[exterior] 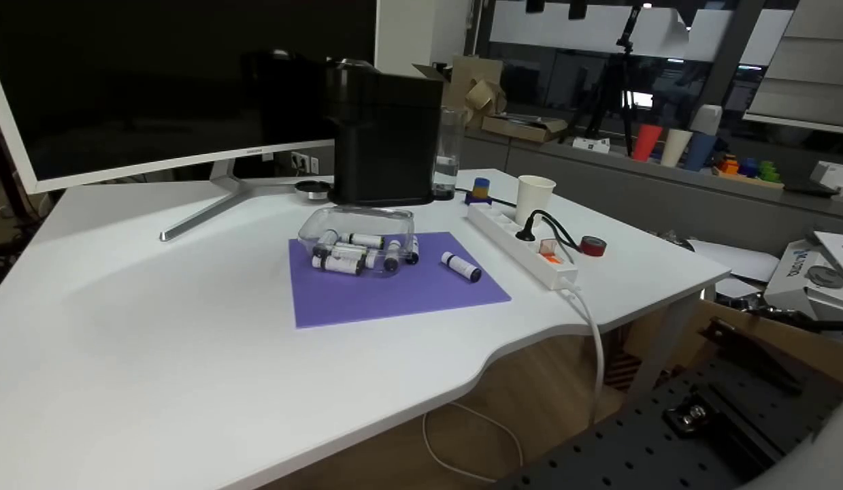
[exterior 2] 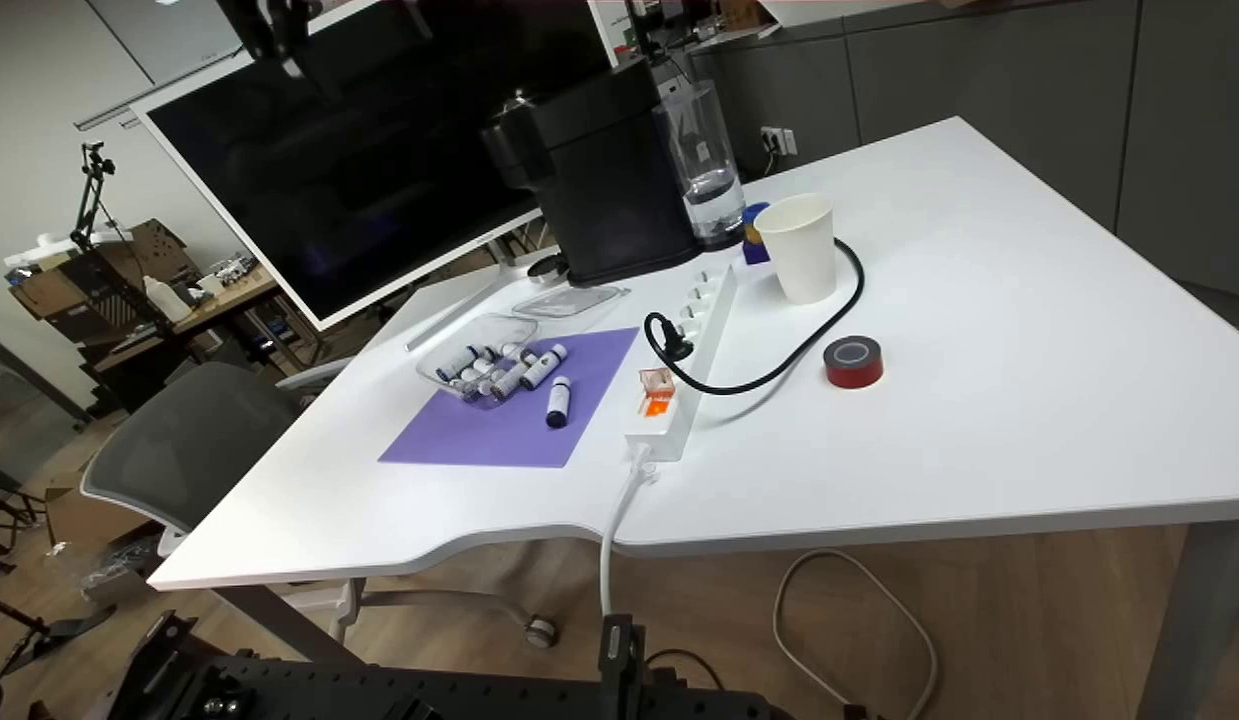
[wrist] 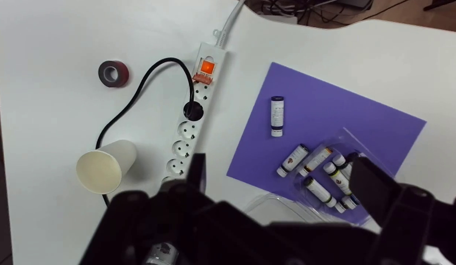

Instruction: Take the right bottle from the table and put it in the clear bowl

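The right bottle lies alone on the purple mat, a small white-labelled cylinder with a dark end, in both exterior views (exterior: 462,267) (exterior 2: 558,402) and the wrist view (wrist: 277,114). The clear bowl, a see-through plastic tub (exterior: 312,228) (exterior 2: 431,362), holds several similar bottles. Another bottle (wrist: 293,160) lies against the outside of the tub. The white table (exterior: 190,340) carries everything. My gripper (wrist: 281,167) is open and empty, high above the table, its fingers spread apart. Its right finger hides part of the tub and its bottles.
The purple mat (exterior: 394,299) lies under the bottles. A white power strip (exterior 2: 704,340) with a black cable, a paper cup (exterior 2: 801,250) and a tape roll (exterior 2: 853,362) stand beside it. A clear lid (exterior 2: 569,302), black coffee machine (exterior: 387,136) and monitor (exterior: 156,82) are behind.
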Motion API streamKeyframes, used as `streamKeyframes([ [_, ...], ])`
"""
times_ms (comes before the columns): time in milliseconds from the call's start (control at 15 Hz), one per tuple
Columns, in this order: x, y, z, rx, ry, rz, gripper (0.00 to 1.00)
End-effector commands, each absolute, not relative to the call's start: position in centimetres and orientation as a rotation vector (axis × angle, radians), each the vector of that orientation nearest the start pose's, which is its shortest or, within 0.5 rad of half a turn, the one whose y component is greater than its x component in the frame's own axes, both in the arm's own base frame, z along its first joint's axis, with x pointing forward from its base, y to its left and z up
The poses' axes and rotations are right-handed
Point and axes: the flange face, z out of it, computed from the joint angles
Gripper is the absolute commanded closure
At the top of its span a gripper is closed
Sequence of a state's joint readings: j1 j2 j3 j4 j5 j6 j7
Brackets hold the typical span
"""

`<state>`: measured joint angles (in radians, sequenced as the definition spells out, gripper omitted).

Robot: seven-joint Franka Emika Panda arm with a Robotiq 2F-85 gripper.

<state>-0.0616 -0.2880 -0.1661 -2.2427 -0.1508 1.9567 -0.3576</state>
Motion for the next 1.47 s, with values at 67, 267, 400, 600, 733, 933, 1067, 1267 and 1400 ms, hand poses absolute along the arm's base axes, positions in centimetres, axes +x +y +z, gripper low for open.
streamKeyframes([
  [67, 42.6, -10.5, 40.1, -3.198, -0.405, 0.047, 0.0],
  [267, 40.5, -9.7, 34.9, -3.162, -0.414, 0.078, 0.0],
  [400, 39.3, -9.4, 31.8, -3.154, -0.421, 0.075, 0.0],
  [600, 38.1, -9.5, 28.3, -3.189, -0.365, -0.032, 0.0],
  [733, 38.4, -9.2, 28.7, -3.174, -0.407, -0.002, 0.0],
  [933, 38.2, -9.4, 27.9, -3.175, -0.398, -0.008, 0.0],
  [1067, 38.7, -9.6, 27.2, -3.205, -0.388, 0.025, 0.0],
  [1267, 40.4, -10.0, 24.4, -3.227, -0.327, 0.056, 0.0],
  [1400, 41.3, -9.7, 22.2, -3.21, -0.337, 0.056, 0.0],
])
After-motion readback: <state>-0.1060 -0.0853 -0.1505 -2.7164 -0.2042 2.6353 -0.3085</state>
